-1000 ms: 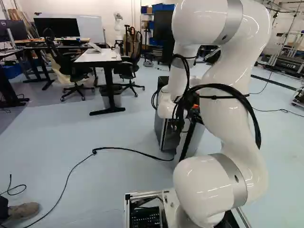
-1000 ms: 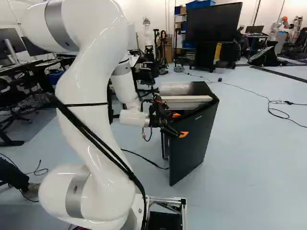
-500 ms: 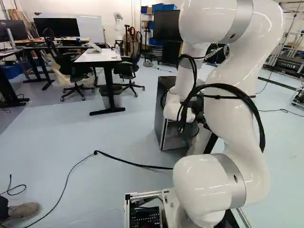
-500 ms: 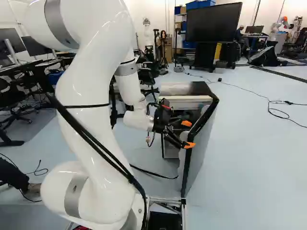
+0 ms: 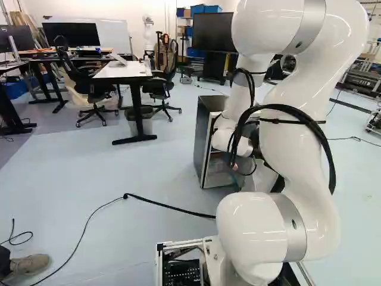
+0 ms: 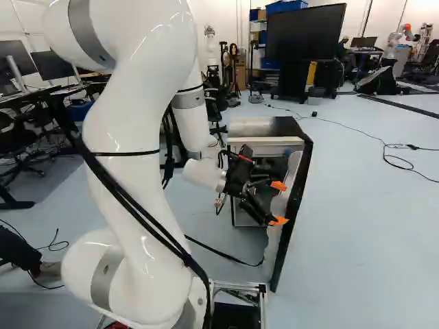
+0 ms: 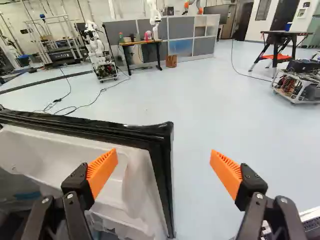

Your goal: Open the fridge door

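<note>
My gripper [image 6: 278, 203] stands open at the inner side of the fridge door [image 6: 296, 199] in the right base view. The door is swung well out from the fridge [image 6: 264, 127], its pale lined inside facing the gripper and its black edge towards the base. In the wrist view the gripper [image 7: 164, 170] has its orange pads wide apart. One finger is over the white door shelf [image 7: 82, 172]; the other is over bare floor beyond the door's black corner [image 7: 161, 137]. Whether either finger touches the door, I cannot tell. The arm hides much of the fridge front in the left base view.
A white-topped desk [image 5: 122, 71] and office chairs stand beyond the fridge at the left. A black cable [image 5: 169, 207] crosses the floor by the base. A shoe [image 5: 30, 264] shows at the left. Another robot [image 7: 101, 55] stands across the room in the wrist view.
The door has swung further out from the fridge, its inner side coming into sight. The gripper has moved right with it in the right base view. The base has stayed put.
</note>
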You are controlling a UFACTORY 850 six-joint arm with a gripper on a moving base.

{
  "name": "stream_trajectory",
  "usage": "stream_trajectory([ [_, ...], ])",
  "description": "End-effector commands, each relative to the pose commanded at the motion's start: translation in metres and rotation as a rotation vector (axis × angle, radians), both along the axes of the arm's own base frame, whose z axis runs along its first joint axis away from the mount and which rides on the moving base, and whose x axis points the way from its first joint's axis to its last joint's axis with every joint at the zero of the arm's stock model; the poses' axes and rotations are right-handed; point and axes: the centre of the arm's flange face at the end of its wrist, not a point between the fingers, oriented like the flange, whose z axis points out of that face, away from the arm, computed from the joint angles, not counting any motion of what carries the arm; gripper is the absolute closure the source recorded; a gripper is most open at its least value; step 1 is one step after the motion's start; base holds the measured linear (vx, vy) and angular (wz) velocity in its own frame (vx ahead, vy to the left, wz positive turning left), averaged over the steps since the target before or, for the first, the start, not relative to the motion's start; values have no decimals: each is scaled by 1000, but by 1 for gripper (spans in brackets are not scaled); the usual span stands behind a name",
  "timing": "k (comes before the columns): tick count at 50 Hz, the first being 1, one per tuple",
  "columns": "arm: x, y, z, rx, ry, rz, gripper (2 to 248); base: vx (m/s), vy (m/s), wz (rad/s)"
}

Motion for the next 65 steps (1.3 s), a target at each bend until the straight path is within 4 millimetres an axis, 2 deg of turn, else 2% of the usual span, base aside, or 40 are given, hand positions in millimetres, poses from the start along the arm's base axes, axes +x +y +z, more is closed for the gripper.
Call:
stream_trajectory([
  [8, 1, -5, 0, 0, -6, -28, 3, 0, 0, 0],
  [20, 9, -27, 0, -1, -30, -118, 3, 0, 0, 0],
  [65, 40, -131, 3, -22, -150, -429, 3, 0, 0, 0],
])
